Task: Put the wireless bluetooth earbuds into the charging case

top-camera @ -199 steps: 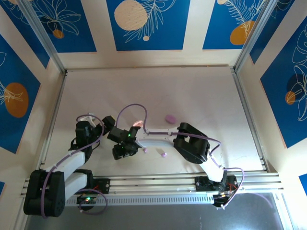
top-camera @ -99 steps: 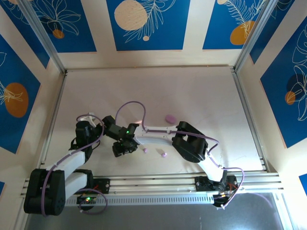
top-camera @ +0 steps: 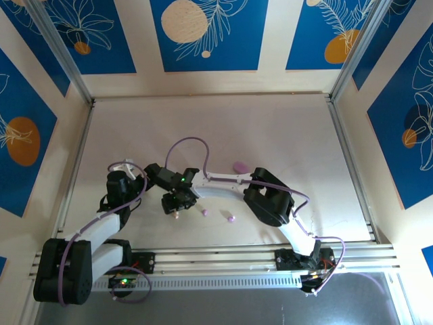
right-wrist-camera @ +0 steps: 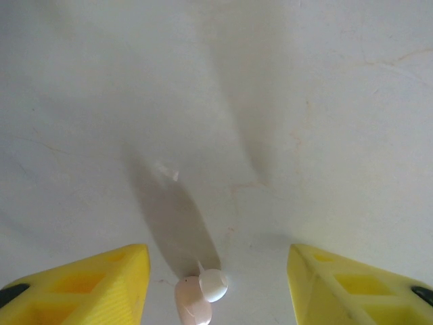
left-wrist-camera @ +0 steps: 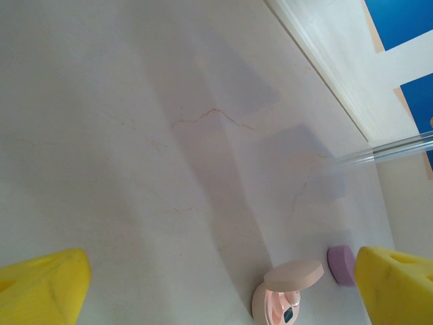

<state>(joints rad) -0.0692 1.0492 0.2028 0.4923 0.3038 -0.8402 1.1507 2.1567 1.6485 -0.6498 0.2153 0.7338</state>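
A pale pink earbud [right-wrist-camera: 200, 295] lies on the table between the wide-apart yellow fingers of my right gripper [right-wrist-camera: 218, 265], untouched by either. From above, that pink earbud [top-camera: 177, 214] sits just past the tips of the right gripper [top-camera: 174, 205]. Two light purple earbuds [top-camera: 204, 212] [top-camera: 231, 218] lie to its right. The pink charging case [left-wrist-camera: 287, 295] stands open with one pink earbud seated inside. The purple case [top-camera: 239, 165] lies shut to its right. My left gripper [left-wrist-camera: 223, 291] is open and holds nothing; it hangs left of the right one [top-camera: 140, 177].
The right arm's white link [top-camera: 223, 183] stretches leftward across the middle of the table. A purple cable [top-camera: 186, 143] loops above its wrist. Aluminium rails [top-camera: 81, 169] border the table's left and right sides.
The right gripper has drawn back toward the far side, uncovering the pink earbud on the table at its tips. Its wrist now covers the pink case from above. The left arm is still.
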